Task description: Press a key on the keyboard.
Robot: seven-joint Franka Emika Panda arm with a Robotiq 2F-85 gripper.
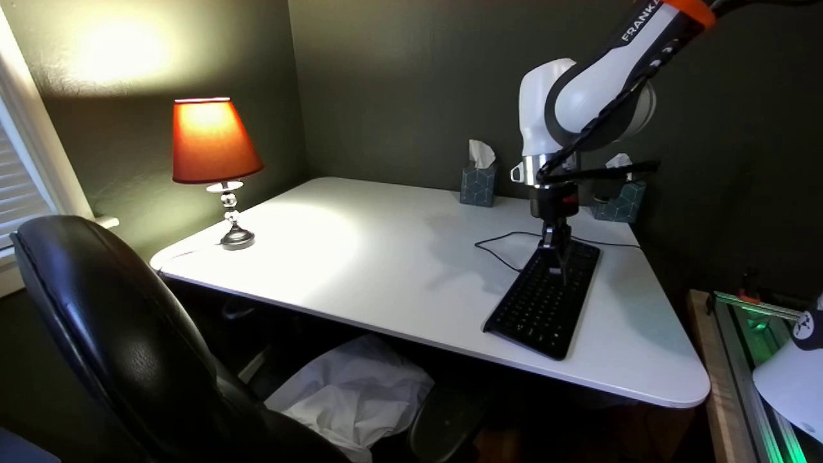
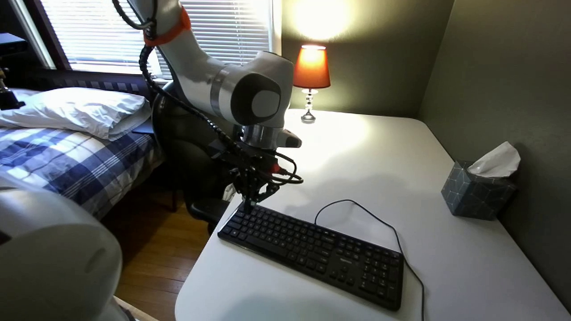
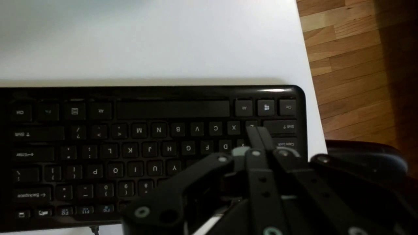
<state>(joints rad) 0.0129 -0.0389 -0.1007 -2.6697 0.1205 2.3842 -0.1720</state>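
The black keyboard (image 1: 533, 315) lies flat on the white table, and it also shows in an exterior view (image 2: 312, 254) and the wrist view (image 3: 173, 109). Its thin cable (image 2: 392, 227) trails from its back edge. My gripper (image 1: 558, 271) points down over the keyboard; it also shows in an exterior view (image 2: 248, 207). In the wrist view my gripper's (image 3: 257, 128) fingers are together with nothing between them. Their tips overlap the Z key, beside left Shift and Caps Lock. The lettering appears upside down there. I cannot tell whether the tips touch a key.
The table edge (image 3: 310, 85) runs close to the keyboard's left end. A black chair (image 1: 116, 347) stands at the table's front. A lit lamp (image 1: 215, 145) stands at the far end. Tissue boxes (image 1: 478, 186) (image 2: 477, 191) stand along the wall.
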